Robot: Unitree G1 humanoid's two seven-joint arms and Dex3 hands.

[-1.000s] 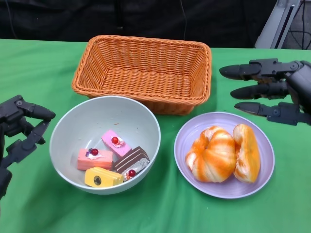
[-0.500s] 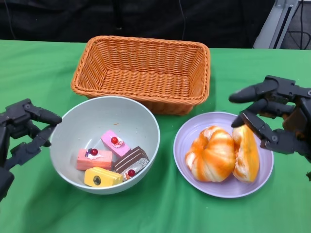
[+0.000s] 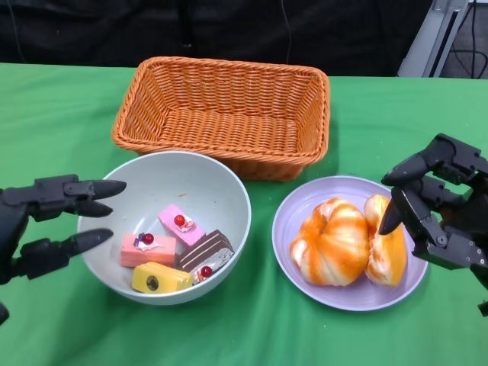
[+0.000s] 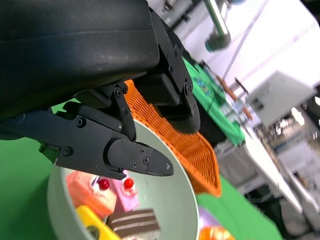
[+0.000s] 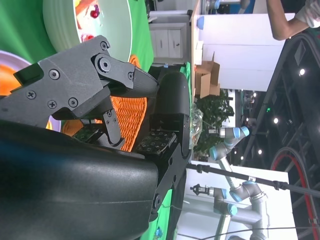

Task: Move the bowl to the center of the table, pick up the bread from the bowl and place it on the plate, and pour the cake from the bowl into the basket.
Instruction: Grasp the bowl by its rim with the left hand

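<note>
The pale grey-green bowl (image 3: pixel 169 177) stands left of centre with several small cake pieces (image 3: pixel 177 248) in it. Two orange-and-white breads (image 3: pixel 333 242) lie on the lilac plate (image 3: pixel 358 294) to its right. Behind both stands the orange wicker basket (image 3: pixel 221 114), with nothing in it. My left hand (image 3: pixel 47 223) holds nothing; its fingers are stretched apart at the bowl's left rim, two above and one below. In the left wrist view its fingertips (image 4: pixel 145 161) hang over the bowl (image 4: pixel 172 197). My right hand (image 3: pixel 438 204) holds nothing, its fingers bent beside the plate's right edge, one tip at the right bread (image 3: pixel 386 252).
Green cloth (image 3: pixel 252 335) covers the table, with bare stretches at the front and far left. A metal stand (image 3: pixel 438 34) rises at the back right. The right wrist view shows the basket (image 5: pixel 138 112) past my right hand (image 5: pixel 100 75).
My left hand's fingers have straightened and reached right to the bowl's rim. My right hand has moved from beside the basket to the plate's right edge, bending its fingers. Bowl, breads and cakes stay put.
</note>
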